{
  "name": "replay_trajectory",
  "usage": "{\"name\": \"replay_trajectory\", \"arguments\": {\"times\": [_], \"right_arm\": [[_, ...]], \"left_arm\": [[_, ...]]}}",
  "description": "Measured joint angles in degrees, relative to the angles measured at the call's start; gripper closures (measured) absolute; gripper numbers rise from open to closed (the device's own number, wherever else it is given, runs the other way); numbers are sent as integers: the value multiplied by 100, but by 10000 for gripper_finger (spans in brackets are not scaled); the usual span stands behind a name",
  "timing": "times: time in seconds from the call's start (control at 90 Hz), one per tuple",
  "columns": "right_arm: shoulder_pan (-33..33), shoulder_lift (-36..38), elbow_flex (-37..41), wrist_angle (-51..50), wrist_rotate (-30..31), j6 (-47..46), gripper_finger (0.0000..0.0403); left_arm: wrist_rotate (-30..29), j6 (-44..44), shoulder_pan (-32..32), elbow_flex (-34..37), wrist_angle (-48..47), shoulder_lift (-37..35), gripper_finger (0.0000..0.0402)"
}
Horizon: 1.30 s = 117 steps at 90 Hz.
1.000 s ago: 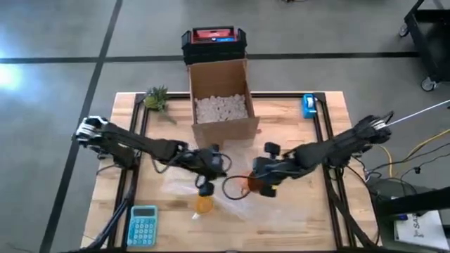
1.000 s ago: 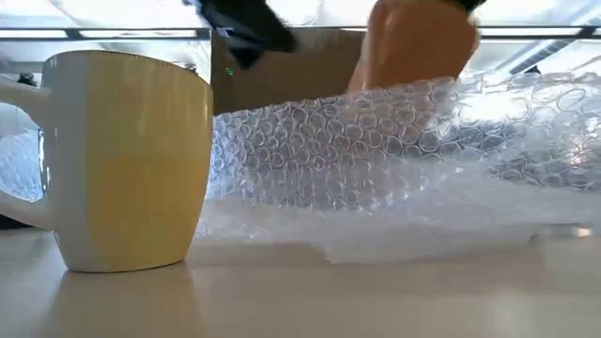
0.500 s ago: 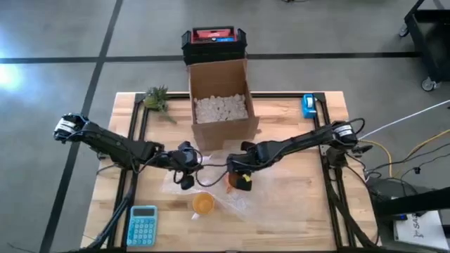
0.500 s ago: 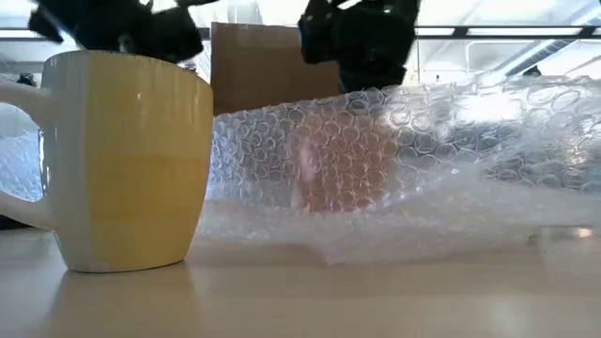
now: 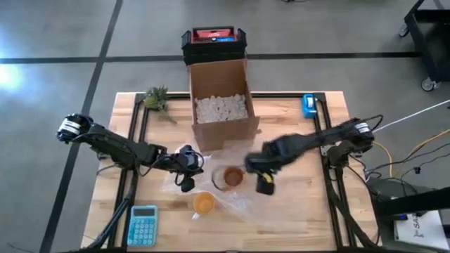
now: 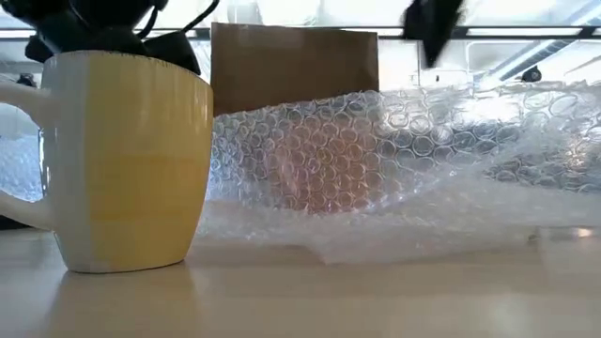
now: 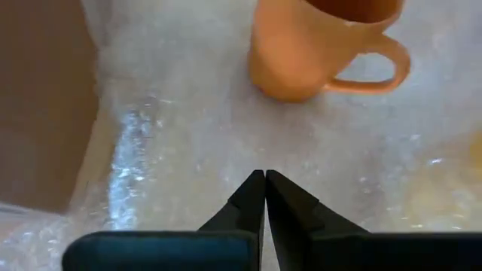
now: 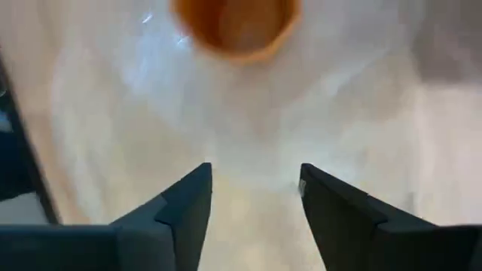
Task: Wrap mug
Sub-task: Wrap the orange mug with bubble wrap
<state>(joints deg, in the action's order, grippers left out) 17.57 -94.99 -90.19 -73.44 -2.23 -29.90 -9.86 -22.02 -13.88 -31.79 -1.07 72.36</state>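
The orange mug stands upright, mouth up, on the bubble wrap mid-worktop, in front of the cardboard box. The right gripper hangs just beside it, jaws spread and empty. The left gripper, jaws pressed together, sits at the wrap's left edge. A yellow mug stands nearer the front edge.

Orange mug, clear bubble wrap

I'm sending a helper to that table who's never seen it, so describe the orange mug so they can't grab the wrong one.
Start at the open cardboard box at the table's far edge and come toward the near edge onto the bubble wrap. The orange mug stands upright on it, between the two grippers. The yellow mug is nearer the calculator.
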Motion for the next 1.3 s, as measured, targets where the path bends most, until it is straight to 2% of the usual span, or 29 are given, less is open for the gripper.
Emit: {"name": "replay_trajectory", "arguments": {"times": [0.2,0.278,0.367,0.478,0.611,0.756,0.9,0.944,1.1,1.3], "right_arm": [[1214,363,1497,285,70,-1775,204],[1651,371,2039,708,65,-2449,204],[2048,342,2615,1676,71,-3012,204],[2365,244,3265,2797,100,-3518,209],[2486,-53,3730,2940,501,-4043,226],[2511,-171,3787,3138,690,-3626,272],[2491,-59,3565,2806,882,-3298,371],[2489,44,3395,2573,965,-3186,389],[2473,350,2635,2069,1718,-2511,385],[2077,449,1815,2355,3732,-703,399]], "left_arm": [[34,-101,-12,-22,45,2,402],[34,-103,-18,-35,214,-2,402],[36,-104,-18,-35,343,-2,402],[35,-103,-18,-35,513,-5,402],[28,-99,-16,-35,835,3,402],[-26,42,-16,-35,1389,90,402],[-73,88,-16,-35,2277,438,402],[-71,187,-16,-35,2522,603,402],[-14,351,-12,-33,3361,1271,402],[-12,355,-5,-250,3452,1871,402]]}}
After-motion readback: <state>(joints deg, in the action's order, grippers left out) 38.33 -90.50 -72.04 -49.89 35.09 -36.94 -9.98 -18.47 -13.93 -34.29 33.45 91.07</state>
